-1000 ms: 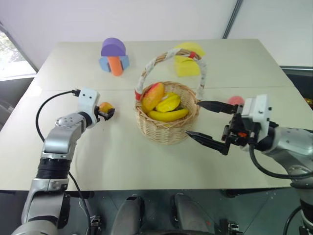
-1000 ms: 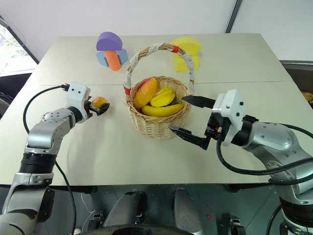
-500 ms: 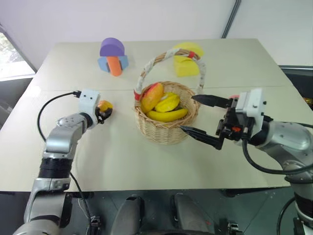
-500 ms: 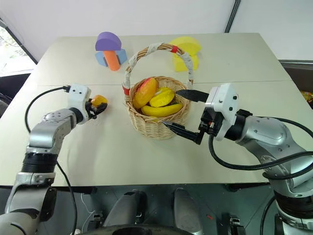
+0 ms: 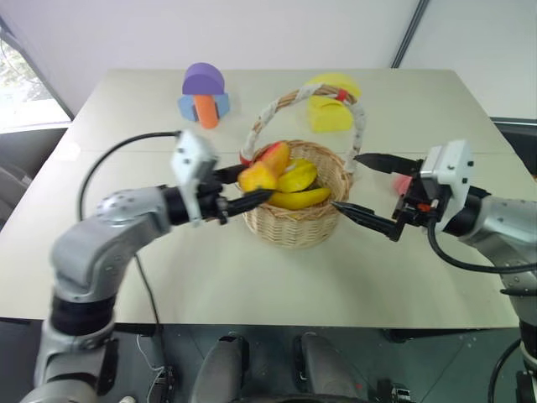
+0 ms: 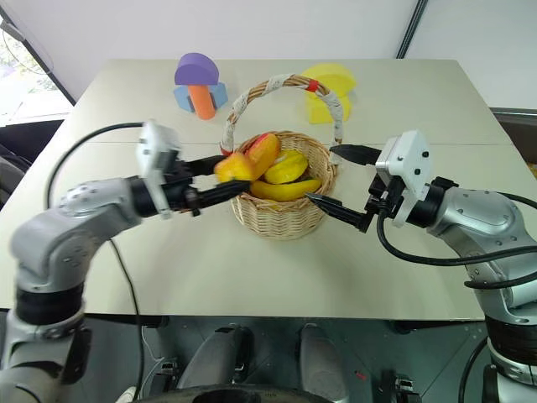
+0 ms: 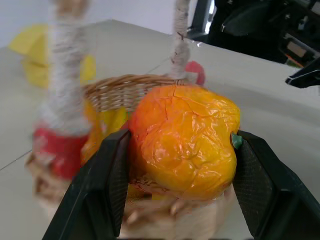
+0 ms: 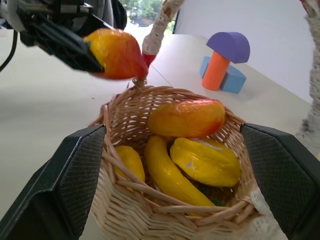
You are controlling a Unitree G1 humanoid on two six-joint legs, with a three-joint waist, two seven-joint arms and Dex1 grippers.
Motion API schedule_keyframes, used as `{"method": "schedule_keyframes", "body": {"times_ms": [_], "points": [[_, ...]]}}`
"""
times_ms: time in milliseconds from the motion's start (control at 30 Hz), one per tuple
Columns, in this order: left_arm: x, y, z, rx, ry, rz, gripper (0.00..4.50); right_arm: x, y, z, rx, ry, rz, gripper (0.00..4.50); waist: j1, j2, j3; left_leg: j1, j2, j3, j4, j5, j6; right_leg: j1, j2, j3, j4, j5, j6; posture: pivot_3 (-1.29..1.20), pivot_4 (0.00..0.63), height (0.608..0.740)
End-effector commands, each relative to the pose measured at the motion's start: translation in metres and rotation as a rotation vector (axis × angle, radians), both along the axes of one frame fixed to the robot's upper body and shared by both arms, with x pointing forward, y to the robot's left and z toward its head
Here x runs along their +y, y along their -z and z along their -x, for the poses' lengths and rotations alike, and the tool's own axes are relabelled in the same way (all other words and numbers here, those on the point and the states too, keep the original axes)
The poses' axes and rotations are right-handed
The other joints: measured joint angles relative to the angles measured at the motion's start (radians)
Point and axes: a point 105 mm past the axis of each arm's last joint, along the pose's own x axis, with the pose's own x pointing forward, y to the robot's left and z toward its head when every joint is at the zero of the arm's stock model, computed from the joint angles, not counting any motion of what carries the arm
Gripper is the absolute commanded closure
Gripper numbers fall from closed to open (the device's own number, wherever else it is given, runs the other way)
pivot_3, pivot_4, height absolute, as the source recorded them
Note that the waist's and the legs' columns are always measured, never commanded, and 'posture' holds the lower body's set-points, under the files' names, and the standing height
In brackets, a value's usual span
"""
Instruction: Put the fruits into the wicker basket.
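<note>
— Orange-yellow fruit is pinched between my left gripper fingers, and I've got it at the left rim of the wicker basket, beside the foot of the handle.

— So which step is that?

— The carry to the basket, I'd say, nearly at the drop. The fruit hangs at the rim, not yet over the middle. Next I'd want it a little further in over the pile, clear of the handle, and only then let the fingers part.

— What's already inside?

— A red-blushed mango, a banana and a couple of other yellow pieces, so the new one will land on top and might roll.

— And your other side?

— My right gripper is spread wide and holds nothing. It sits level against the right side of the basket, one finger by the handle, one low by the wall; I can't tell whether it touches. A pink fruit lies on the table just behind it, partly hidden, and that one's left to fetch.
</note>
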Motion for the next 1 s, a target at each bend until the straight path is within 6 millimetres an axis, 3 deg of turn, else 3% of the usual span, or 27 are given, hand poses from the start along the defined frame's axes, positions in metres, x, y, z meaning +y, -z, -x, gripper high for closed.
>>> {"method": "schedule_keyframes", "body": {"times_ms": [33, 133, 167, 300, 467, 567, 767, 1000], "points": [[-0.009, 0.003, -0.013, -0.047, -0.043, -0.031, 1.57, -0.006, -0.011, 0.005, -0.071, 0.025, -0.002, 0.00, -0.004, 0.000, 0.000, 0.000, 0.000, 0.000, 0.000, 0.000, 0.000, 0.000, 0.000, 0.000, 0.000, 0.000, 0.000, 0.00, 0.150, 0.740], [-0.014, 0.001, -0.019, -0.049, -0.059, -0.002, 0.27, -0.015, -0.006, 0.004, -0.055, 0.078, -0.011, 0.00, -0.010, 0.000, 0.000, 0.000, 0.001, 0.001, 0.000, 0.000, 0.000, -0.001, 0.002, 0.001, 0.000, 0.000, 0.000, 0.00, 0.150, 0.740], [-0.015, 0.000, -0.019, -0.058, -0.060, 0.007, 0.02, -0.020, -0.004, 0.002, -0.045, 0.106, -0.019, 0.00, -0.009, 0.000, 0.000, 0.000, 0.002, 0.000, 0.000, 0.000, 0.000, -0.001, 0.002, 0.001, 0.000, 0.000, 0.000, 0.00, 0.150, 0.740], [-0.016, -0.008, -0.011, -0.059, -0.009, 0.076, 0.02, -0.048, 0.008, -0.017, -0.012, 0.283, -0.058, 0.00, -0.008, 0.000, 0.000, 0.000, 0.001, 0.001, 0.000, 0.000, 0.000, -0.001, 0.002, 0.001, 0.000, 0.000, 0.000, 0.00, 0.150, 0.740], [-0.015, -0.010, 0.011, -0.042, 0.109, 0.127, 0.02, -0.106, 0.039, -0.064, 0.037, 0.642, -0.108, 0.00, -0.013, 0.001, 0.000, 0.001, 0.001, 0.002, 0.001, 0.000, 0.000, 0.000, 0.002, 0.002, 0.000, 0.000, 0.000, 0.00, 0.150, 0.740], [-0.015, -0.006, 0.021, -0.024, 0.157, 0.122, 0.02, -0.123, 0.056, -0.082, 0.065, 0.743, -0.099, 0.00, -0.021, 0.001, 0.000, 0.001, 0.001, 0.002, 0.000, 0.002, -0.003, -0.001, 0.002, 0.002, 0.001, 0.000, 0.000, 0.00, 0.150, 0.740], [-0.013, 0.003, 0.028, -0.011, 0.158, 0.075, 0.02, -0.143, 0.074, -0.111, 0.123, 0.866, -0.159, 0.00, -0.029, 0.001, 0.000, 0.002, 0.001, 0.003, 0.000, 0.001, -0.002, -0.001, 0.003, 0.002, 0.002, 0.000, 0.000, 0.00, 0.150, 0.740], [-0.012, 0.007, 0.030, -0.012, 0.136, 0.062, 0.02, -0.146, 0.094, -0.125, 0.234, 0.872, -0.227, 0.00, -0.027, 0.001, 0.000, 0.002, 0.001, 0.003, 0.000, 0.001, -0.001, -0.001, 0.003, 0.002, 0.003, 0.000, 0.000, 0.00, 0.150, 0.740]]}}
